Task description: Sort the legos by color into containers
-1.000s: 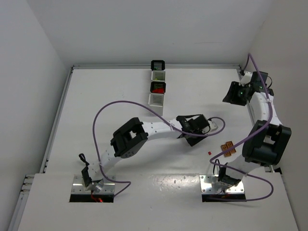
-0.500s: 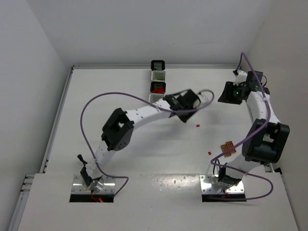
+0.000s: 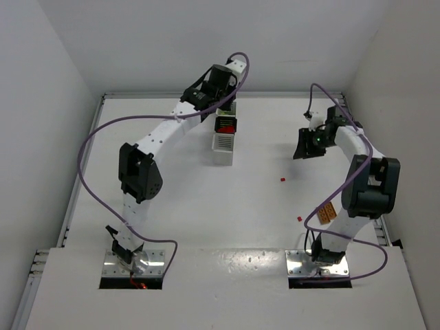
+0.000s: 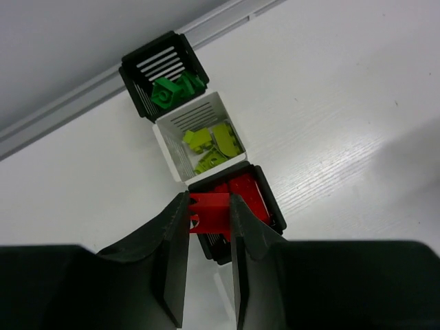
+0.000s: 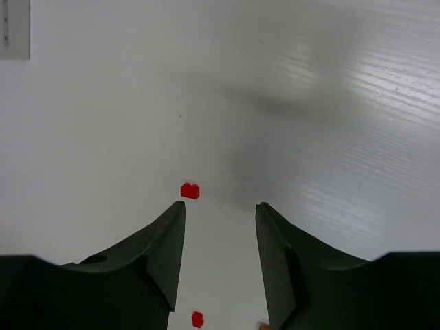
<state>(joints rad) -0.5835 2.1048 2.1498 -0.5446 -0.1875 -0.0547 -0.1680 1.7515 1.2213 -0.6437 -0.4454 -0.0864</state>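
Note:
My left gripper (image 4: 209, 206) is shut on a red lego (image 4: 212, 212) and hangs over the near-left corner of the black container (image 4: 273, 203) that holds red legos. Beyond that one stand a white container (image 4: 167, 146) with yellow-green legos and a black one (image 4: 159, 63) with green legos. From above, the left gripper (image 3: 213, 86) covers the far end of the container row (image 3: 224, 143). My right gripper (image 5: 220, 206) is open over bare table, with a small red lego (image 5: 190, 191) just past its left fingertip and another (image 5: 198, 318) nearer. From above it (image 3: 306, 144) hangs at mid right.
Two red legos (image 3: 282, 179) (image 3: 300, 218) lie loose on the table. Orange plates (image 3: 326, 212) lie by the right arm's lower link. The back wall rail (image 4: 82, 96) runs right behind the containers. A purple cable (image 3: 89, 158) loops off the left arm.
The left arm swung from the table's middle up to the containers, carrying the red lego. The right gripper moved left, away from the side wall.

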